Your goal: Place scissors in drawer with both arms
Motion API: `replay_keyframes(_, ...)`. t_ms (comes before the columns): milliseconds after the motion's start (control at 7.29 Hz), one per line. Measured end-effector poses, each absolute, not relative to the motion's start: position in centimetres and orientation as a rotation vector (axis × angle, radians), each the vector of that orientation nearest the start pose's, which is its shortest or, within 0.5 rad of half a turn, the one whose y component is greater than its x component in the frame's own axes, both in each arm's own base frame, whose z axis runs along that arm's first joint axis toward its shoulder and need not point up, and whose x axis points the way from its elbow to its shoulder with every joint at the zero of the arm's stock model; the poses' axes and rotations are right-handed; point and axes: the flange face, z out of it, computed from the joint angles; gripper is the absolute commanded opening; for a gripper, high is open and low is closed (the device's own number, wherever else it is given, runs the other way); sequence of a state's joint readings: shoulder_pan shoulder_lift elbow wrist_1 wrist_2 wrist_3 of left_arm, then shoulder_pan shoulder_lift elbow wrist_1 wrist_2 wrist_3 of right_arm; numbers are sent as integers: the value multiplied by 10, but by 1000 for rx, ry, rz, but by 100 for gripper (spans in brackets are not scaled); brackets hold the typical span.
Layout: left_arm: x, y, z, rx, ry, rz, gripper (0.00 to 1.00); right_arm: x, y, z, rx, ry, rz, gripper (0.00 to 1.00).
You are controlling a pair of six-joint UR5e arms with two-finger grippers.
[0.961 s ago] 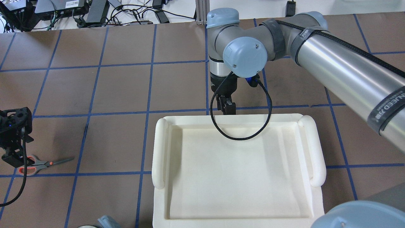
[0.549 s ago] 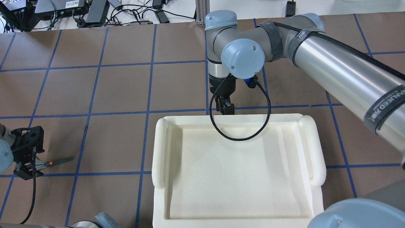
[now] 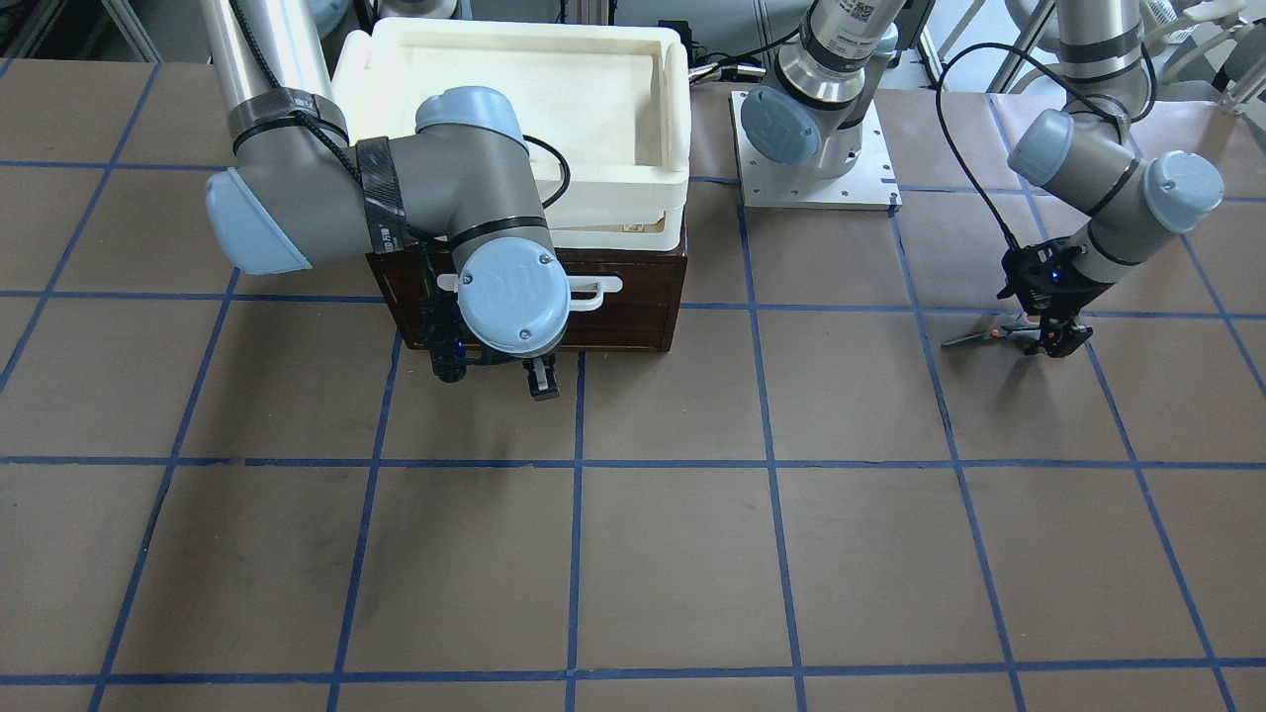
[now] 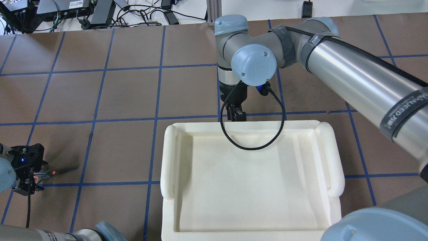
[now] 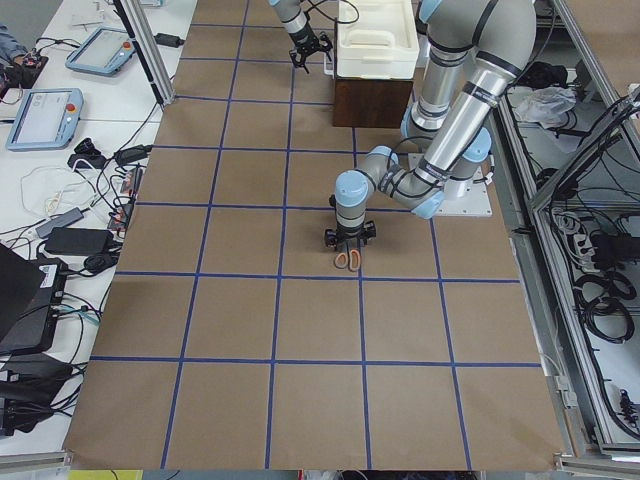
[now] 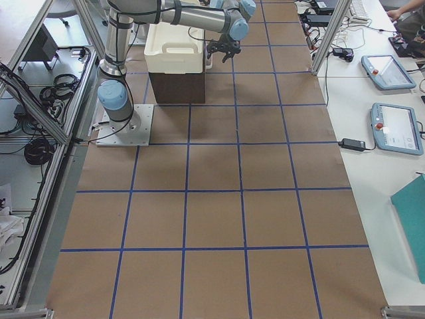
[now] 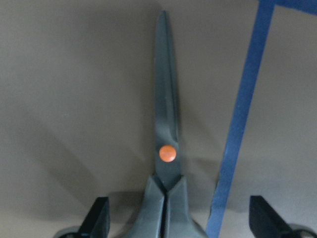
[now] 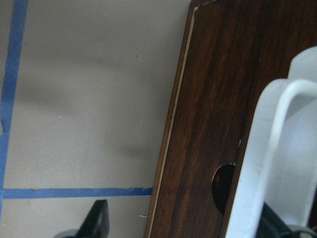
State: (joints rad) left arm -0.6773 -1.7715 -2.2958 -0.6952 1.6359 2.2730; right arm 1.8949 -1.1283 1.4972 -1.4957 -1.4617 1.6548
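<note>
The scissors lie flat on the table at the robot's far left, blades closed. They also show in the front view and the left wrist view. My left gripper is low over their handles, open, with a finger on either side. The drawer is closed, its dark front carrying the white loop handle. My right gripper hangs open in front of it, the handle by its right finger.
A white foam tray sits on top of the drawer cabinet. The left arm's white base plate is bolted beside the cabinet. Blue tape lines grid the brown table. Cables and tablets lie beyond the table's edges.
My left gripper has swung in over the scissors' handles and come down around them. My right wrist has barely moved in front of the drawer.
</note>
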Motion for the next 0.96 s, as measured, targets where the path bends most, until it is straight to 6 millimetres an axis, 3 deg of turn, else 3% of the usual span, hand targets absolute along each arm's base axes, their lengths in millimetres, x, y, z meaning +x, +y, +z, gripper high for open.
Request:
replay_keyframes(137, 244, -360, 158, 2040, 2452, 99, 95, 326, -517, 271, 2135, 2655, 582, 100)
replay_keyframes(549, 243, -361, 156, 2048, 2445, 95, 35, 326, -517, 267, 2114, 2661, 571, 100)
replay_keyframes(961, 241, -363, 157, 2052, 2439, 96, 21, 330, -529, 274, 2050, 2635, 470, 100)
